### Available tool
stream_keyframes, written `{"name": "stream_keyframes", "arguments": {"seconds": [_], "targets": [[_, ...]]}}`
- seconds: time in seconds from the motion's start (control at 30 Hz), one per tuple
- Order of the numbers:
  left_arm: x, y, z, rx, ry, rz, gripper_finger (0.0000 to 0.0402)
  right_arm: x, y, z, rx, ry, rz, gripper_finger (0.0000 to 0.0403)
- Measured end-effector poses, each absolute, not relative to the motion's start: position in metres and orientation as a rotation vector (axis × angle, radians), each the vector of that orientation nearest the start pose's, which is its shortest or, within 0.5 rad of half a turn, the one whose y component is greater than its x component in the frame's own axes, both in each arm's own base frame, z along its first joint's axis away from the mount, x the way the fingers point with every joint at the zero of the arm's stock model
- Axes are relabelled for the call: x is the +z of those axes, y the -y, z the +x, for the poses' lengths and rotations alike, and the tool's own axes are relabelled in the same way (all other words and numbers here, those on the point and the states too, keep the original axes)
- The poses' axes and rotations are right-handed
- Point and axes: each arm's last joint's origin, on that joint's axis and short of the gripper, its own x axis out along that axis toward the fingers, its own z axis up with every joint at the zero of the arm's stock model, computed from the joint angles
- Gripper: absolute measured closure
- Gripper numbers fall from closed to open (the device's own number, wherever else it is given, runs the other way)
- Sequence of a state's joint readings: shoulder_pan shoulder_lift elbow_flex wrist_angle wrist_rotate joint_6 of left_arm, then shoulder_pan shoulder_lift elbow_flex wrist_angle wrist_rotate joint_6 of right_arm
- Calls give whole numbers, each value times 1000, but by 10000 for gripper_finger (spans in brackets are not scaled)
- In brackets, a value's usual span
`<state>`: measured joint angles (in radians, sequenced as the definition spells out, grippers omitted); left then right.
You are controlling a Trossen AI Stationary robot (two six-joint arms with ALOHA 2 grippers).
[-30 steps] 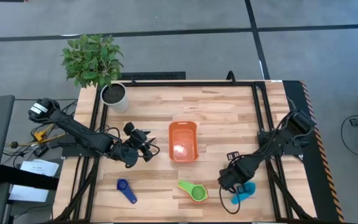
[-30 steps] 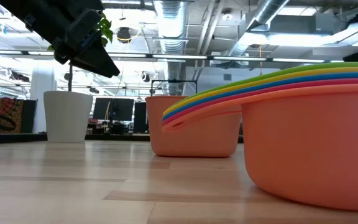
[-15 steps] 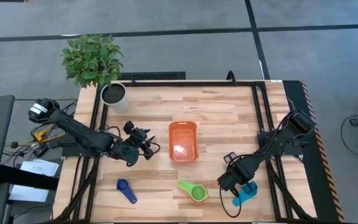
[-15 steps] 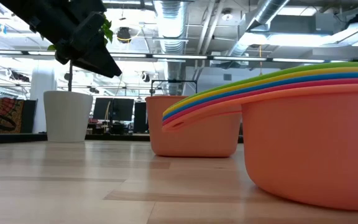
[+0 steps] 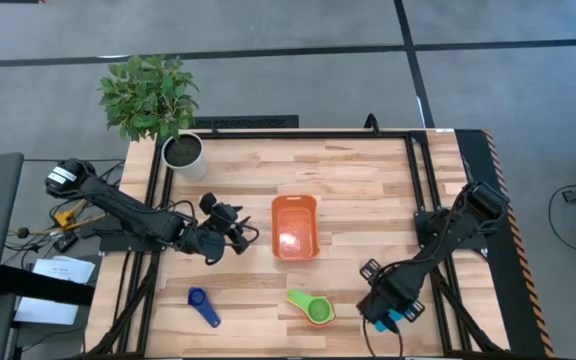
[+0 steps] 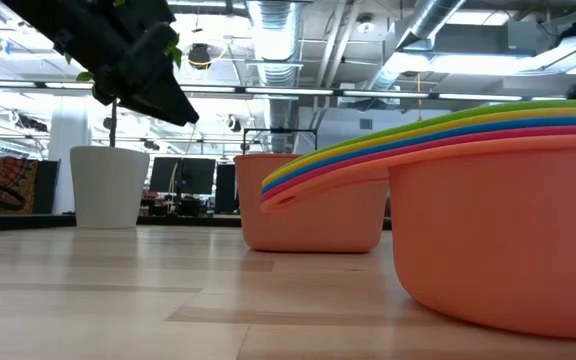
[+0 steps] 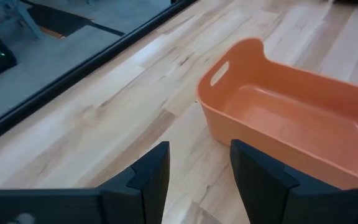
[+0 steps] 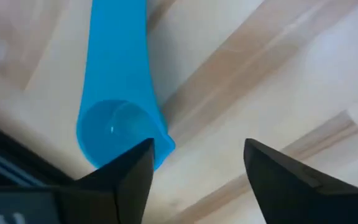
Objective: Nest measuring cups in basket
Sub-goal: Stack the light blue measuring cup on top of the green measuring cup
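Both hands open, holding nothing; orange basket (image 5: pixel 295 227) with no cups inside.

high view: right gripper (image 5: pixel 386 312) covers nearly all of the light blue cup (image 5: pixel 392 322), only a sliver shows. right wrist view: that cup's handle runs off the frame edge, bowl partly behind a finger (image 8: pixel 120 180). low view: nested cup stack (image 6: pixel 488 200) cut off at the right edge. stack (image 5: pixel 315 308) colours under green unreadable from above.
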<state>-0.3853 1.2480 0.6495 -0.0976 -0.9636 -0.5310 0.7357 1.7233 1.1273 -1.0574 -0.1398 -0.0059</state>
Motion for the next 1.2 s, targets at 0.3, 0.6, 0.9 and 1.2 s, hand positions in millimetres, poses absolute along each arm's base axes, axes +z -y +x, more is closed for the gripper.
{"name": "stream_keyframes", "arguments": {"seconds": [0.3,0.6,0.9,1.2], "targets": [[211,67,229,667,-388,-63,242,165,-194,204,708,-1648,-440,149],[211,67,229,668,-389,-62,242,155,-194,199,730,-1652,-415,194],[211,67,229,668,-389,-62,242,150,-194,200,738,-1626,-406,281],[211,67,229,668,-387,-70,242,152,-191,202,644,-1662,-296,391]]}}
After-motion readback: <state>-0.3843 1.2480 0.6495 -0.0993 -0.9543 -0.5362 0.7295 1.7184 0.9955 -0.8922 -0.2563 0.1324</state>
